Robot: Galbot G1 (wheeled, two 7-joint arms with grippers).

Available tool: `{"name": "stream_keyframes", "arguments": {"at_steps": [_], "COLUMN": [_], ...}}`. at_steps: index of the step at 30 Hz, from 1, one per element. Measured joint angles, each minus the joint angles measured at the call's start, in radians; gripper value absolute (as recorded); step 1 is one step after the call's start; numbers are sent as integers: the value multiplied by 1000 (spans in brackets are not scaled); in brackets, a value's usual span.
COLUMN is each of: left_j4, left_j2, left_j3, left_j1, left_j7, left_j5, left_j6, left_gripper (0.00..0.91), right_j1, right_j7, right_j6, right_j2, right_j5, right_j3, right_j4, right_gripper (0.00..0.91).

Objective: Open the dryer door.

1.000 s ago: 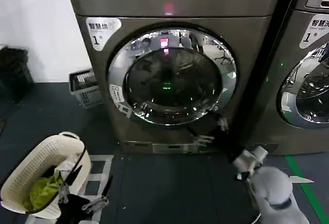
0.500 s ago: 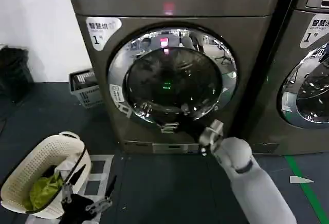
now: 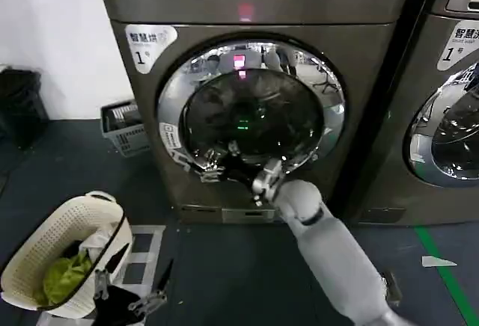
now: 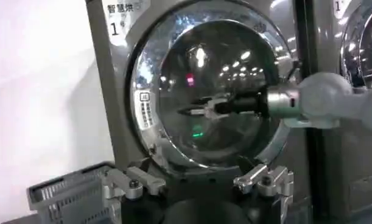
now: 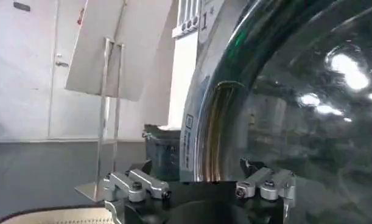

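Note:
The dryer door [image 3: 254, 109] is a round porthole with a wide chrome ring [image 3: 334, 105] around dark glass, and it sits closed against the machine front. A white label [image 3: 171, 137] marks its left rim. My right arm reaches across the lower part of the door. My right gripper [image 3: 212, 163] is open at the lower-left rim, beside the label. In the right wrist view the chrome ring [image 5: 213, 134] stands between the spread fingers of the right gripper [image 5: 201, 190]. My left gripper [image 3: 129, 293] hangs open low by the basket, nothing in it. From the left wrist view, it [image 4: 195, 182] faces the door [image 4: 234, 79].
A white laundry basket [image 3: 34, 266] holding a green cloth [image 3: 63, 280] stands on the floor at the lower left. A grey crate [image 3: 123, 128] sits left of the dryer. A second machine [image 3: 449, 64] stands to the right. A green line [image 3: 449, 275] runs along the dark floor.
My right arm swept leftward and up from the floor at the lower right, across the door's bottom to its lower-left rim. The door and my left gripper stayed put.

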Motion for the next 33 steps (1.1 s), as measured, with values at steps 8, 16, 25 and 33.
{"name": "stream_keyframes", "arguments": {"at_steps": [8, 16, 25, 33], "left_j4": [5, 8, 17, 50], "left_j2": [0, 1, 8, 21], "left_j3": [0, 0, -2, -30], "left_j1": [-1, -1, -9, -47], "left_j7": [0, 4, 57, 112], "left_j5": [6, 15, 16, -18], "left_j6": [-1, 3, 33, 90], "left_gripper": [907, 907, 907, 907], "right_j1": [60, 92, 100, 81], "right_j7": [-4, -25, -73, -170], "right_j6": [3, 4, 6, -1], "right_j2": [40, 63, 60, 31], "right_j5": [2, 18, 31, 39], "right_j3": [-47, -69, -66, -66], "right_j4": [-89, -147, -157, -113], "right_gripper": [907, 907, 907, 907]}}
